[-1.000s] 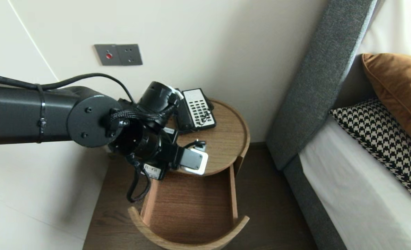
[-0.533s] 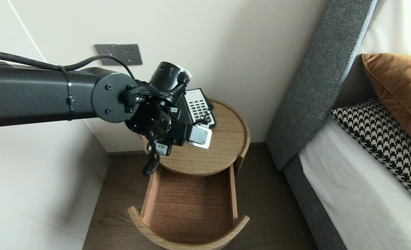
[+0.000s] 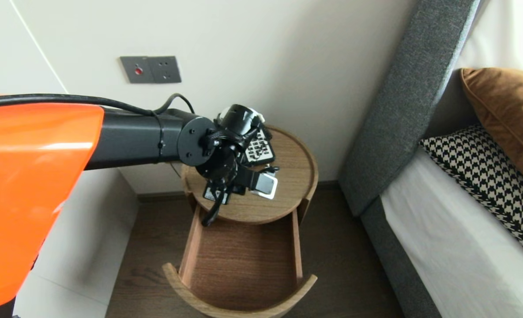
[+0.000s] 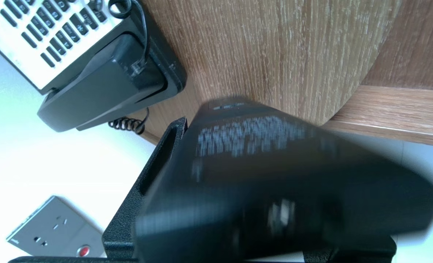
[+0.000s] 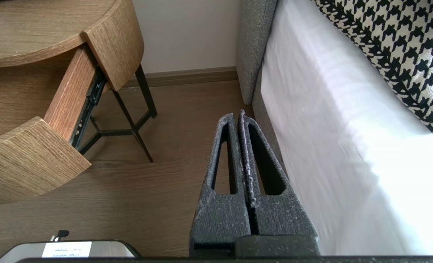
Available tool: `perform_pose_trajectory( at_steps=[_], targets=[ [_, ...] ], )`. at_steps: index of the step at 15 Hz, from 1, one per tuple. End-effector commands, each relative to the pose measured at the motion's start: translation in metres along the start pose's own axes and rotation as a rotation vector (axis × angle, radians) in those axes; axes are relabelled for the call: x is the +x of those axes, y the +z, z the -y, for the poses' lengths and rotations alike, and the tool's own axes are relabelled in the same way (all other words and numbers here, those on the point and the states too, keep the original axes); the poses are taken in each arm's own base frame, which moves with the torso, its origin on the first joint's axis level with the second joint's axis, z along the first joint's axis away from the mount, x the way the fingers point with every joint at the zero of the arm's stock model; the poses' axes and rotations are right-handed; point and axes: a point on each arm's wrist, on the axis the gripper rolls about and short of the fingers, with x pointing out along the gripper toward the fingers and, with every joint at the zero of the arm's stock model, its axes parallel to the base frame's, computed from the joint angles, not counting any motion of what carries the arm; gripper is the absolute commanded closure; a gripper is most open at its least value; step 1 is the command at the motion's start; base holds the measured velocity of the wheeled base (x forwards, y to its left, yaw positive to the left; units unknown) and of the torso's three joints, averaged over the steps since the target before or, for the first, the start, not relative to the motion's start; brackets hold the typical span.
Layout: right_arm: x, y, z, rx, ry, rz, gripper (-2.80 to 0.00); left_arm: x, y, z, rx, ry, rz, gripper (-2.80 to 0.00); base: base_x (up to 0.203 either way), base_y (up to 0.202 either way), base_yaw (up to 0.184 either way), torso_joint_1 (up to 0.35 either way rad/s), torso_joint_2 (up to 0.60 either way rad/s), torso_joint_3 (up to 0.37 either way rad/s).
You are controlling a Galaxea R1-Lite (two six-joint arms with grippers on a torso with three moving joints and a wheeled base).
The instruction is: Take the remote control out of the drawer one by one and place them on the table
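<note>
One slim device [image 3: 265, 185], probably light, rigid, slick, sits pinched across its sides in the left hand [image 3: 254, 182]; the right hand [image 5: 241, 117] rests closed beside the bed [image 5: 329, 109].

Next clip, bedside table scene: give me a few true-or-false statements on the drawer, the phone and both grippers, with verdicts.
1. The drawer is pulled open. True.
2. The left gripper holds the telephone. False: it grips a small flat device; the telephone sits on the tabletop.
3. The right gripper is shut. True.
4. The small flat device lies in the drawer. False: it is held over the tabletop.
</note>
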Motion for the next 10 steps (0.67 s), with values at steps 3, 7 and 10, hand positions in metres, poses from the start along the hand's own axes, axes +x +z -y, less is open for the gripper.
perform_pose_trajectory(
  at_steps=[3,7,10],
  targets=[
    [0.0,-0.001,0.0,0.0,0.0,0.004,0.0,0.014,0.009,0.007,0.026,-0.033,0.005,0.0,0.0,0.0,0.0,0.0,0.0,0.0],
    [0.0,-0.001,0.0,0.0,0.0,0.004,0.0,0.021,0.017,0.007,-0.061,-0.011,0.017,0.0,0.0,0.0,0.0,0.0,0.0,0.0],
    [0.0,-0.001,0.0,0.0,0.001,0.004,0.0,0.026,0.02,0.009,-0.112,-0.013,0.015,0.0,0.0,0.0,0.0,0.0,0.0,0.0]
  ],
)
